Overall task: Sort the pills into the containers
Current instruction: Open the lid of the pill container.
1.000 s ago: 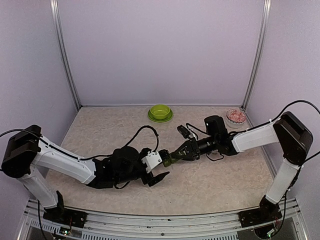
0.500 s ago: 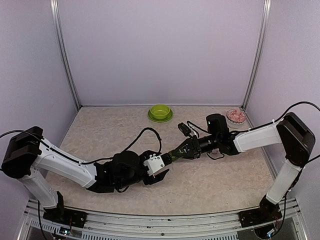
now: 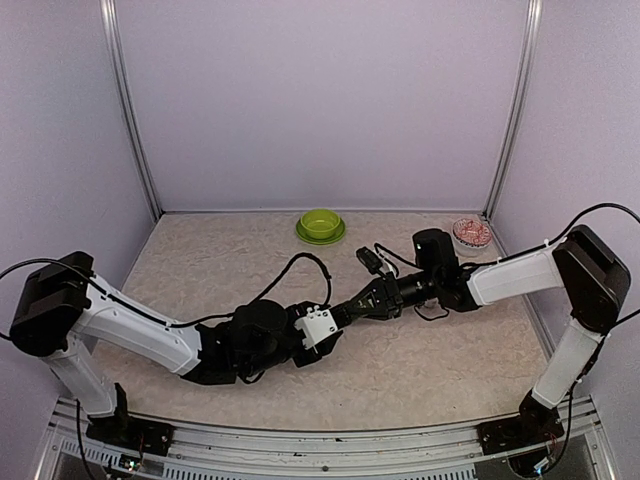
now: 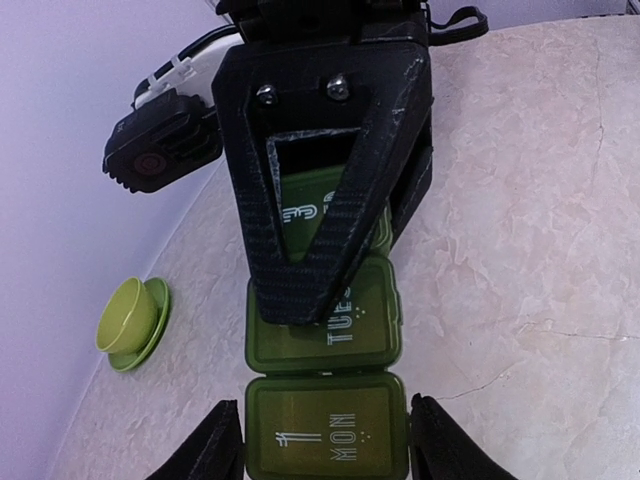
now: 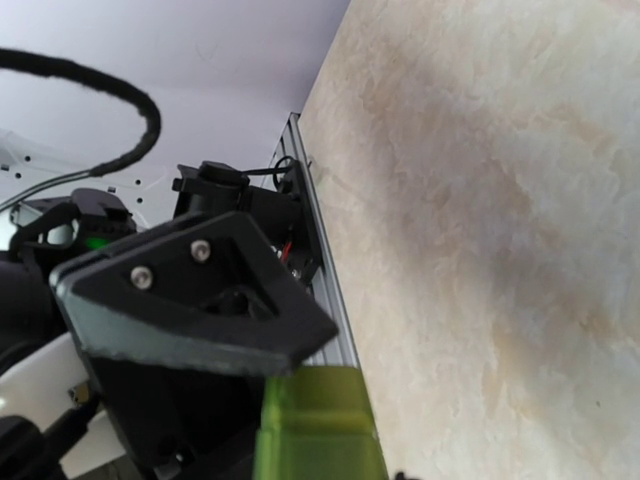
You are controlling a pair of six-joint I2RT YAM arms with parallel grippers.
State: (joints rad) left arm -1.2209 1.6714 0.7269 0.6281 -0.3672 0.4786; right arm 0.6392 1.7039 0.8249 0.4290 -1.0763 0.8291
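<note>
- The right gripper point(image 3: 343, 313) is clamped on the dark green pill box point(image 4: 350, 335), with one finger flat over its far lids. It holds the box near the middle of the table point(image 3: 200, 270).
- The lids are closed, and the MON compartment points toward the left arm.
- The left gripper point(image 4: 327, 445) straddles the MON end, its fingers point(image 4: 222, 445) right against the side walls; I cannot tell whether they press.
- A lime bowl point(image 3: 321, 226) sits at the far edge, well apart from the box.
- A round dish point(image 3: 471, 232) of pinkish bits stands far right.
</note>
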